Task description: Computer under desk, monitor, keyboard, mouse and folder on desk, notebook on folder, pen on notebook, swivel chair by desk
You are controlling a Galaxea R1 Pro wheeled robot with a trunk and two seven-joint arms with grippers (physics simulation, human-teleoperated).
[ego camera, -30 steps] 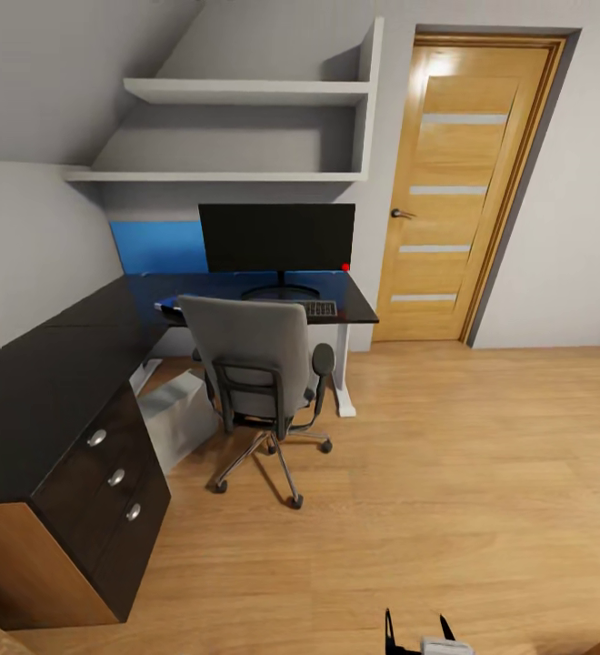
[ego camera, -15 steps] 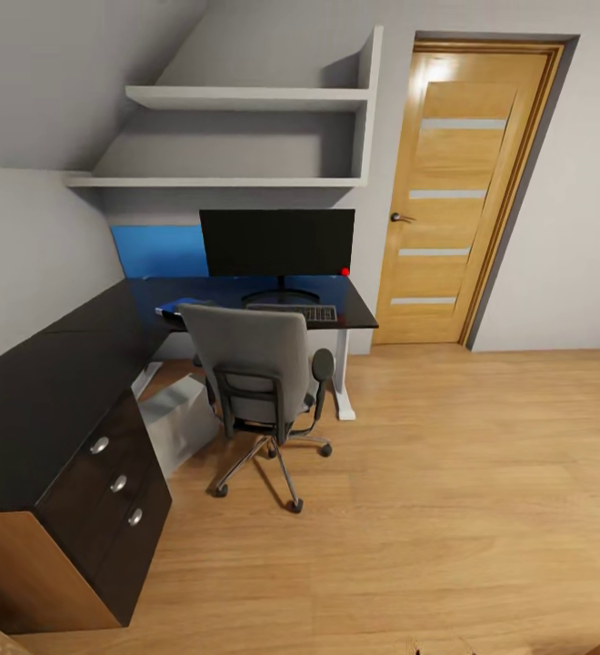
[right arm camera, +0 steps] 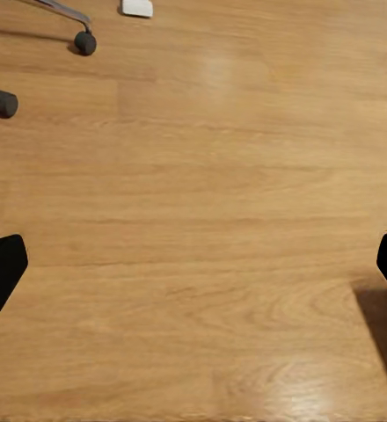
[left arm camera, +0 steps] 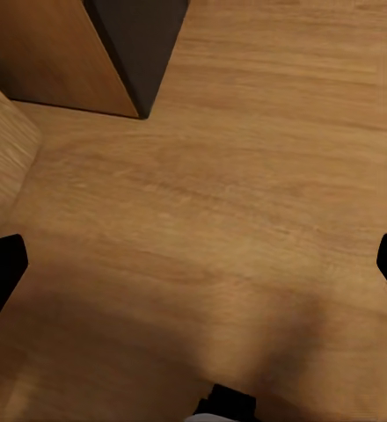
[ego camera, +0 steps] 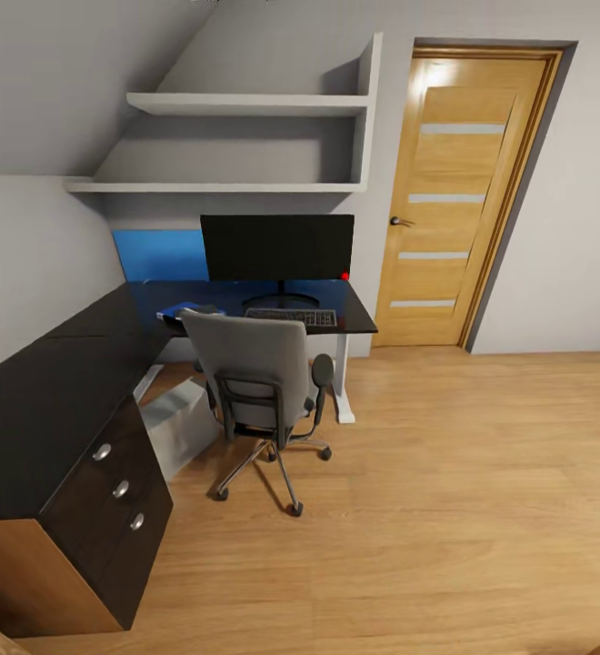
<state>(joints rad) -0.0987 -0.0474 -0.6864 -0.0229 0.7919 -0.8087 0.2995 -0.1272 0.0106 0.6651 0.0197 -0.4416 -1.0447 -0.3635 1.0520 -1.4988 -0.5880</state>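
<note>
Little of the robot's body can be seen. In the left wrist view, two flat black fingertips (left arm camera: 0, 272) of the left gripper (left arm camera: 193, 272) sit at opposite edges, plain and unmarked, with a small black-and-pale-grey part between them at the frame's edge. The right gripper (right arm camera: 193, 268) has the same black, blunt, wedge-shaped tips (right arm camera: 0, 268).

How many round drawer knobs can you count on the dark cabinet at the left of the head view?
3, in a slanting row on the cabinet front: top knob, middle knob, bottom knob. Its back and far side are hidden, so more may exist.
</note>
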